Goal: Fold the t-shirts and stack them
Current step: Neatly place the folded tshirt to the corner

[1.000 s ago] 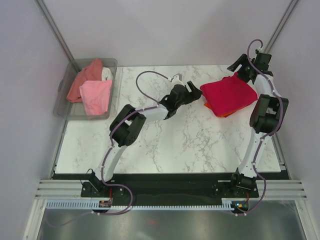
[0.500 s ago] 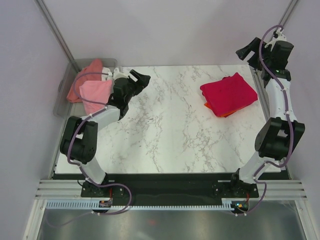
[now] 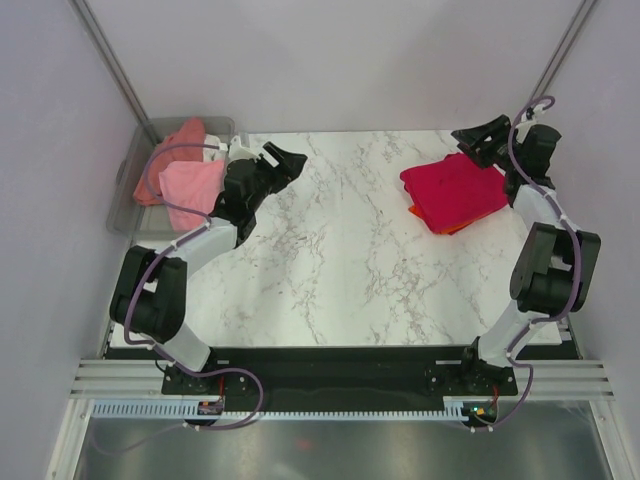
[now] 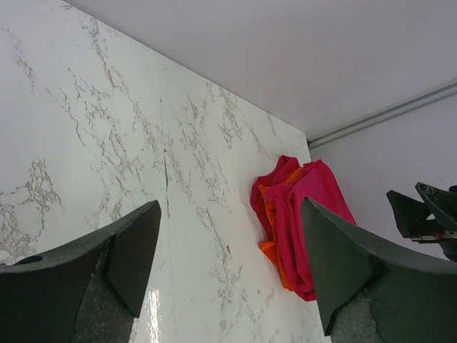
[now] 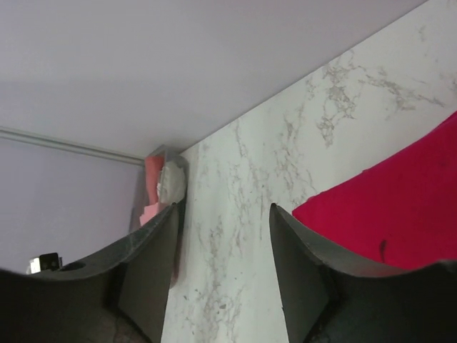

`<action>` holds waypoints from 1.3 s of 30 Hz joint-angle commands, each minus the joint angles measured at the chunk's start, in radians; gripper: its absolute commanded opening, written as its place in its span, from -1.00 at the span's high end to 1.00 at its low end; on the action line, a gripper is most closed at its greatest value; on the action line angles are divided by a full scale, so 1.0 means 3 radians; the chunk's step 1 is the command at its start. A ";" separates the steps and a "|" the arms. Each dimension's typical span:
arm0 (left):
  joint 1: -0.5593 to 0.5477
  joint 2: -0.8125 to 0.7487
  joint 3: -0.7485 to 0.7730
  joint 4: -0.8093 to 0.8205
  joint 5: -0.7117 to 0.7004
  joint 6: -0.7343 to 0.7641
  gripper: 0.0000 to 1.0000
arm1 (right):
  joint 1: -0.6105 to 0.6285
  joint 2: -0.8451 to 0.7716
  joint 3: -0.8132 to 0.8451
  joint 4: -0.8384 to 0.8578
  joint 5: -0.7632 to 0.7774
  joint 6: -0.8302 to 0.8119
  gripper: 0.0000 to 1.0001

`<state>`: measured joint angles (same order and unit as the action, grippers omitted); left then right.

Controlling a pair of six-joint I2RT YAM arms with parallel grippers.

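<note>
Findings, taken against the marble table (image 3: 340, 270).

My left gripper (image 3: 278, 160) stood over the table's far left part, pointing across it toward the right side. Its jaws were spread wide. In the left wrist view both fingers (image 4: 132, 250) showed well apart, with bare marble and, farther off, part of the crimson and orange t-shirts between them. Nothing was held.

My right gripper (image 3: 478, 140) stood at the table's far right corner, pointing toward the left side. Its jaws were parted, somewhat less widely than the left pair. In the right wrist view only table surface lay between the fingers (image 5: 150, 264). Nothing was gripped.

The crimson t-shirt (image 3: 458, 188) lay folded on the table's far right part, just below and beside my right gripper. I could not tell whether a finger touched the cloth. The orange t-shirt (image 4: 270, 250) lay under the crimson one, with only a strip showing along the stack's edge toward the table's middle.

A clear grey bin (image 3: 122, 190) sat on the table's far left corner. It contained a light pink t-shirt (image 3: 192, 190) draped over the wall nearest the table's middle, a salmon t-shirt (image 3: 170, 155) behind it, and a white t-shirt (image 3: 213, 148) at the far end. All three were unfolded and heaped together. My left gripper was near the bin but apart from it.
</note>
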<state>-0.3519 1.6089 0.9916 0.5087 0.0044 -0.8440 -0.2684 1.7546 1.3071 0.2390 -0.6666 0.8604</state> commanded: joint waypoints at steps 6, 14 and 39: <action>0.0007 0.0042 0.0126 0.0099 0.0088 0.0108 -0.70 | 0.0204 0.0614 -0.0128 0.1192 -0.0309 0.0716 0.09; 0.0007 0.0052 0.0166 0.0048 0.0062 0.0144 -0.69 | 0.0327 0.1350 -0.0297 0.1786 -0.0294 0.1095 0.30; 0.0038 -0.0168 0.0269 -0.0269 -0.0143 0.0379 -0.70 | 0.0297 -0.0071 -0.1226 0.0650 -0.0130 -0.0036 0.06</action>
<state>-0.3496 1.6093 1.0241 0.4427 -0.0048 -0.7841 -0.1688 1.7100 1.0393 0.4385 -0.7025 0.8841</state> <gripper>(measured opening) 0.849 0.470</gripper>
